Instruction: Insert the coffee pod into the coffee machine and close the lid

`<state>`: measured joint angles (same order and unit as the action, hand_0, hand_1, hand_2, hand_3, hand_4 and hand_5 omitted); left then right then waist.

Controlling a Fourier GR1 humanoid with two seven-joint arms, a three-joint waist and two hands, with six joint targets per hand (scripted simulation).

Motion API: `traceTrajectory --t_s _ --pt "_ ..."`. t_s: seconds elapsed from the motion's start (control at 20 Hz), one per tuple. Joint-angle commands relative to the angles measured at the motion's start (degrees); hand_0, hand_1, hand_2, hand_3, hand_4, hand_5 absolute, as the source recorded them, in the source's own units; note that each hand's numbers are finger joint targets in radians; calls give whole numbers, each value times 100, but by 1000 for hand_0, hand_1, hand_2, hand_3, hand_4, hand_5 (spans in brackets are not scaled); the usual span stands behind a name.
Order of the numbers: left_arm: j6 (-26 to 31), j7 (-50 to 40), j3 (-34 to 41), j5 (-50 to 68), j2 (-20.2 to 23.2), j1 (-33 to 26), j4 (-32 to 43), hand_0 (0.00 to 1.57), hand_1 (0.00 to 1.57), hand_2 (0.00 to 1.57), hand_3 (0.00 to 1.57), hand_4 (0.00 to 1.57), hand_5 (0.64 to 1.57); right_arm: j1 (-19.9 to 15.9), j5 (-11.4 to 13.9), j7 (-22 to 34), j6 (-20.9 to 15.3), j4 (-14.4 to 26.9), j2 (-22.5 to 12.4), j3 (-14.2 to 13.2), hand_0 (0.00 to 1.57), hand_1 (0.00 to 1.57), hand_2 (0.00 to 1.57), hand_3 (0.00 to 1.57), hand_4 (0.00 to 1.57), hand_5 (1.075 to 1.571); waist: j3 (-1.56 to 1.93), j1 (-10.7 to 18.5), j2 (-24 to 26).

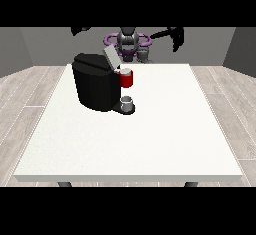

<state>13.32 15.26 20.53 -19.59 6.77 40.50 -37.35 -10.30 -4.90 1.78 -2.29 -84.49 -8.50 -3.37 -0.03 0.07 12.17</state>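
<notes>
Coffee pod in coffee machine mid-left, lid up & unclosed; both hands' finger state unclear, top of frame.

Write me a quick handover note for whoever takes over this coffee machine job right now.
Robot hand at the view's right: raised above the table's far edge, holding nothing visible.
Robot hand at the view's left: also raised, away from the machine.
Coffee machine: on the white table, lid tilted up, open.
Coffee pod: in the machine; a small grey cup sits at the machine's base.
Done: pod inserted. Left: close lid.
</notes>
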Motion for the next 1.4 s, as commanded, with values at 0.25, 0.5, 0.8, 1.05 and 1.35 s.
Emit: traceTrajectory --t_s 0.25,0.5,0.8,1.05,1.35 --pt "291 -31 -28 591 -494 -788 -623 0 0 0 0 0 1571 -108 189 44 252 7 -38 279 0 0 0 0 0 1571 4 629 61" --pt "627 -216 2 994 -401 -1010 -1086 0 0 0 0 27 1571 -671 227 115 358 197 -240 127 0 0 0 0 161 1571 4 854 -291" --pt "551 -345 -417 1247 -623 -1308 -2044 0 0 0 0 222 1571 -1121 231 11 290 739 -138 -69 0 0 0 0 0 1571 5 1054 -682" --pt "405 -912 -632 1503 -650 -1811 -2858 0 0 0 0 0 1571 -1313 99 153 476 1063 -149 -160 0 0 0 0 0 1571 4 882 -707" --pt "224 -1303 -577 1953 -435 -2009 -3400 0 0 0 0 0 1571 -1509 251 -68 494 1302 64 40 0 0 0 0 0 1571 4 673 -936"
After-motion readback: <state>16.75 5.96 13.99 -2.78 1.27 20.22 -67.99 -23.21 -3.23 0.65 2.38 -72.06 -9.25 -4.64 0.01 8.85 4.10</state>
